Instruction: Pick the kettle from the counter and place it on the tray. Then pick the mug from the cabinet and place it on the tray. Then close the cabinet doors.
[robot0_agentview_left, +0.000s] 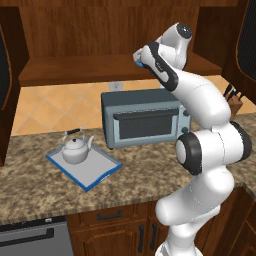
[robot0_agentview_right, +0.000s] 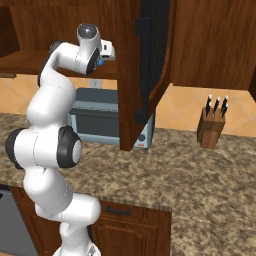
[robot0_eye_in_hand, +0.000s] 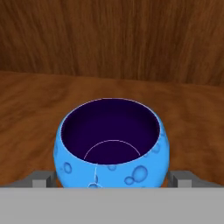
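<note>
The cabinet (robot0_agentview_left: 100, 35) spans the wall above the table (robot0_agentview_left: 150, 175), its doors swung open; one door (robot0_agentview_right: 150, 70) hangs edge-on in the right base view, its black bar handle facing away from the arm. On the table, a grey toaster oven (robot0_agentview_left: 145, 120) stands against the wall, and a knife block (robot0_agentview_right: 211, 127) sits well off to the right. Just left of the oven lies the tray (robot0_agentview_left: 102, 175), with the kettle (robot0_agentview_left: 76, 149) standing upright on it. The arm reaches up to the cabinet shelf (robot0_eye_in_hand: 35, 109). There the tool (robot0_eye_in_hand: 113, 179) brackets the mug (robot0_eye_in_hand: 111, 144), one finger at each side. The mug stands upright on the shelf; whether the fingers touch it I cannot tell.
</note>
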